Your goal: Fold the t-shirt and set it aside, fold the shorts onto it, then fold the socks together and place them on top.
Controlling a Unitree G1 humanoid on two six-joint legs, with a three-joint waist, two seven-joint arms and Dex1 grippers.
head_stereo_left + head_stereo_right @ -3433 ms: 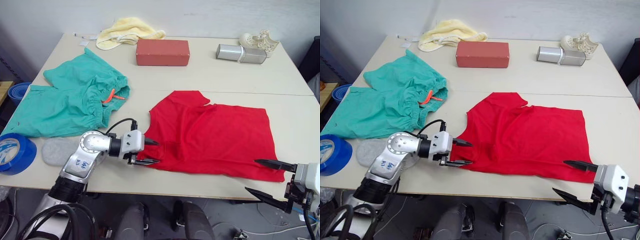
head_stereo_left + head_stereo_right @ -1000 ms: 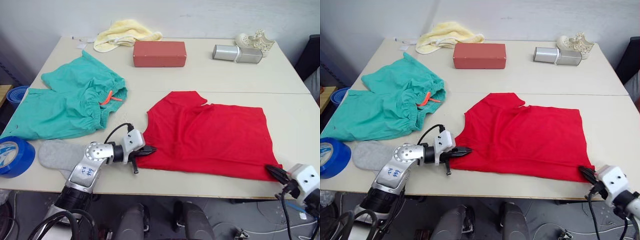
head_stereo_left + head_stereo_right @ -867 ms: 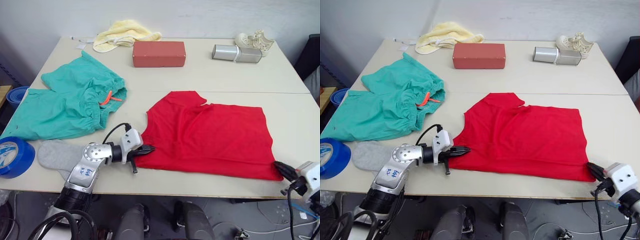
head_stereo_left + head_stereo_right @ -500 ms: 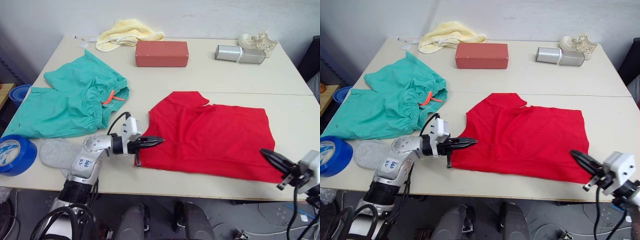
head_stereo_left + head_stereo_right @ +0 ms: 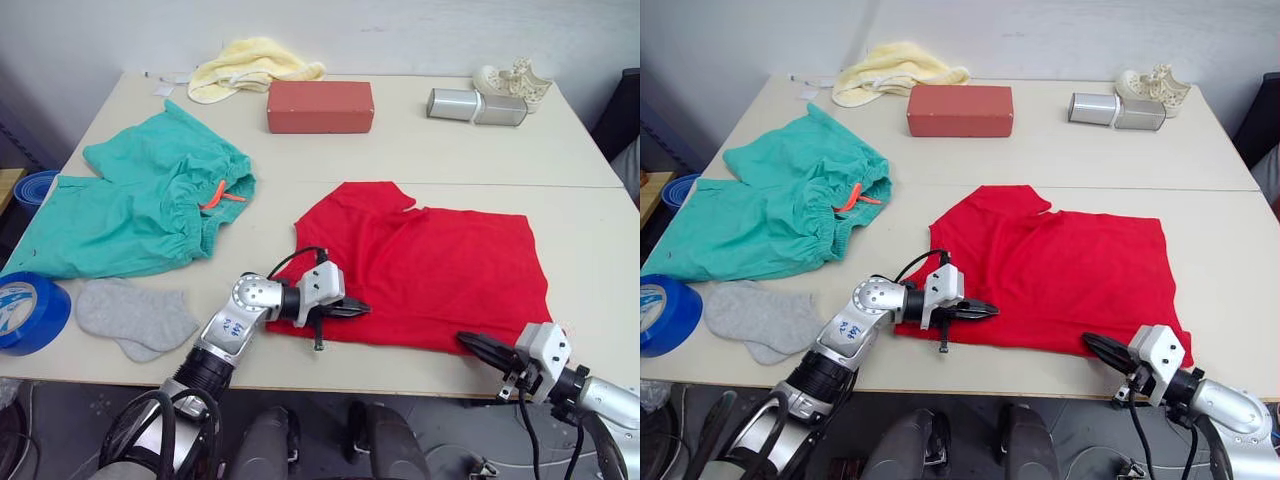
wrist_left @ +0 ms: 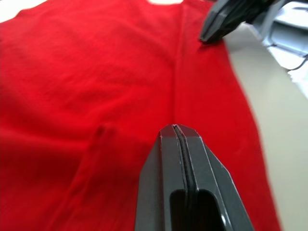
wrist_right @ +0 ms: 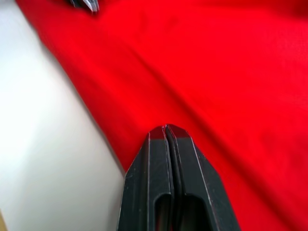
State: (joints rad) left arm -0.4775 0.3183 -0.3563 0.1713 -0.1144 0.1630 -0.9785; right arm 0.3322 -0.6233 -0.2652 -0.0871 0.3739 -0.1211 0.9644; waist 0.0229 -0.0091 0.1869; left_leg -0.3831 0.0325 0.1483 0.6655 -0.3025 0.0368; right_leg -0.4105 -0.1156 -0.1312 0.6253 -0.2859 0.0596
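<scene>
The red t-shirt (image 5: pixel 440 265) lies spread flat on the near right part of the table. My left gripper (image 5: pixel 362 309) is shut, its tips lying on the shirt just inside the near left hem. My right gripper (image 5: pixel 468 342) is shut too, pointing left along the shirt's near edge. In each wrist view the shut fingers (image 6: pixel 176 144) (image 7: pixel 165 144) rest over red cloth, with no fabric showing between them. The teal shorts (image 5: pixel 140 210) with an orange drawstring lie crumpled at the left. The grey socks (image 5: pixel 135 315) sit near the front edge, left of my left arm.
At the back stand a red box (image 5: pixel 320 105), a pale yellow towel (image 5: pixel 250 65), a silver cylinder (image 5: pixel 475 105) and a white ornate object (image 5: pixel 512 80). A blue tape roll (image 5: pixel 30 310) sits at the table's near left edge.
Both grippers have moved inward from the shirt's near corners, the left one rightward and the right one leftward, and have closed. The shirt lies about as before.
</scene>
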